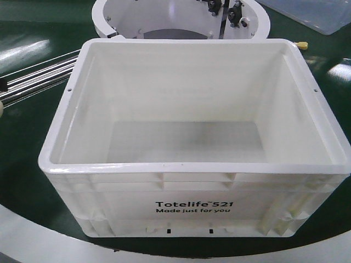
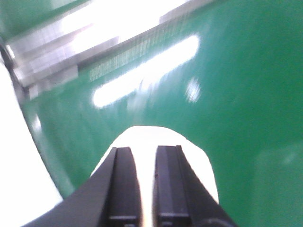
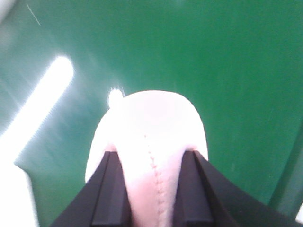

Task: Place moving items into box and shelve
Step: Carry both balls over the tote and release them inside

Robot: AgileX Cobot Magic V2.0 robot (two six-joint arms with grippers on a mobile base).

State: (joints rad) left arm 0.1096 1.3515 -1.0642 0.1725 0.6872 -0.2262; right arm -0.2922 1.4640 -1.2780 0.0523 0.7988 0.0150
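Clenched up close, the right gripper point(image 3: 150, 158) grips the pinkish ball point(image 3: 151, 118), seam bulging out between its fingers. The left gripper point(image 2: 144, 156) squeezes the pale ball point(image 2: 156, 137) only slightly. Both hang over the green surface point(image 3: 227, 56), and the box point(image 1: 192, 205) sits empty, near and central. Soft plush could squirm free early, or two arms crowding one rim could clash.

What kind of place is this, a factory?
Probably a robot test workshop, not a home: a white crate sits on a shiny green surface with a white curved edge, and metal rails run beside it.
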